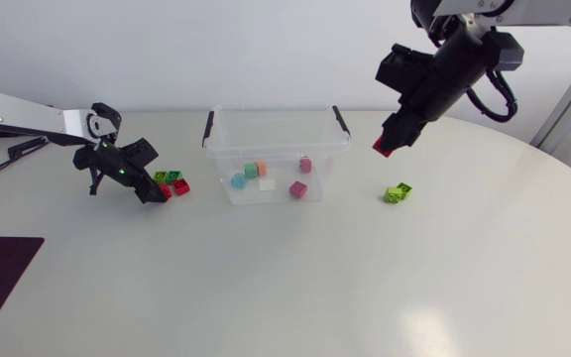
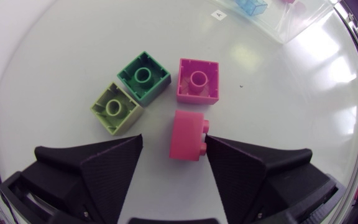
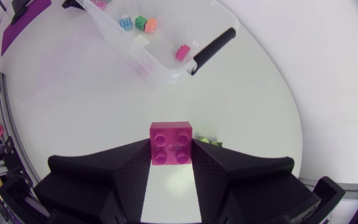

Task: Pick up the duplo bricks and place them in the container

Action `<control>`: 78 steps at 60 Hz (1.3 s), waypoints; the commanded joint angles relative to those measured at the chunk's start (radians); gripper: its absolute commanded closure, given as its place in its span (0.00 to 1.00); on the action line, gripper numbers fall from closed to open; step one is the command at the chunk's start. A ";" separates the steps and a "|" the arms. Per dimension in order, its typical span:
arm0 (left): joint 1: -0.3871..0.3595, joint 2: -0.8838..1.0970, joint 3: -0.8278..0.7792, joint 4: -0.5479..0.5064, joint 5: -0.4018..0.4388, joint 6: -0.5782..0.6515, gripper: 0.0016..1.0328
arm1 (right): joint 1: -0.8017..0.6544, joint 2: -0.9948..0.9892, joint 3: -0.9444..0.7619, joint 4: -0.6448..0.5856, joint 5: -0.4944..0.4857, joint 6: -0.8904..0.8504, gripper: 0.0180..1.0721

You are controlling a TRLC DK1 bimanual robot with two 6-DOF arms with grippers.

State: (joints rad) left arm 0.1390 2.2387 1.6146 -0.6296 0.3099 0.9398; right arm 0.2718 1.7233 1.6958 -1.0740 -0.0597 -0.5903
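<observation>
Right of the container [image 1: 276,110], right hand [image 3: 171,152] clamps magenta brick [image 3: 171,142], likely light and rigid, by flat sides; left hand [image 2: 174,140] apart.

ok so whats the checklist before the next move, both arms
1. Grip: right gripper shut on the magenta square duplo brick: ok.
2. That brick over the clear plastic container: not ok, it hangs beside the container's black-handled end.
3. Container open on top: ok.
4. Second grip: left gripper shut on the pink duplo brick: not ok, it is open and the brick is against one finger only.
5. The lime green duplo brick on the table clear of the right arm: ok.
</observation>
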 commanded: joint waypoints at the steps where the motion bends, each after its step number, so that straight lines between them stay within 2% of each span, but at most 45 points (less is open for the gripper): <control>1: -0.015 0.033 0.027 -0.005 0.003 0.014 0.65 | 0.026 -0.002 0.042 -0.003 -0.015 0.053 0.71; 9: -0.030 0.036 0.021 -0.018 0.001 0.016 0.67 | 0.055 0.045 0.107 0.054 -0.032 0.115 0.71; 20: -0.019 -0.017 0.041 -0.122 0.003 0.034 0.68 | 0.072 0.116 0.194 0.097 -0.051 0.173 0.71; 32: -0.009 -0.100 0.044 -0.191 0.011 0.051 0.69 | 0.090 0.157 0.248 0.126 -0.054 0.205 0.71; 41: -0.019 -0.235 0.050 -0.228 0.060 0.040 0.69 | 0.104 0.203 0.274 0.167 -0.054 0.233 0.71; 58: -0.095 -0.413 0.070 -0.243 0.092 -0.049 0.69 | 0.106 0.302 0.309 0.247 -0.057 0.268 0.71; 64: -0.148 -0.459 0.093 -0.246 0.112 -0.105 0.69 | 0.106 0.343 0.315 0.272 -0.057 0.277 0.70; 68: -0.191 -0.473 0.108 -0.245 0.127 -0.147 0.69 | 0.106 0.374 0.317 0.286 -0.057 0.290 0.50; 69: -0.199 -0.475 0.111 -0.245 0.132 -0.153 0.69 | 0.106 0.378 0.317 0.289 -0.057 0.291 0.42; 74: -0.243 -0.479 0.128 -0.240 0.152 -0.194 0.69 | 0.106 0.384 0.308 0.292 -0.055 0.294 0.14; 78: -0.269 -0.479 0.137 -0.222 0.164 -0.230 0.69 | 0.106 0.372 0.291 0.298 -0.054 0.294 0.07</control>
State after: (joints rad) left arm -0.1059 1.7847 1.7187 -0.8581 0.4549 0.7589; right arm 0.3721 2.0884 1.9903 -0.7876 -0.1089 -0.3202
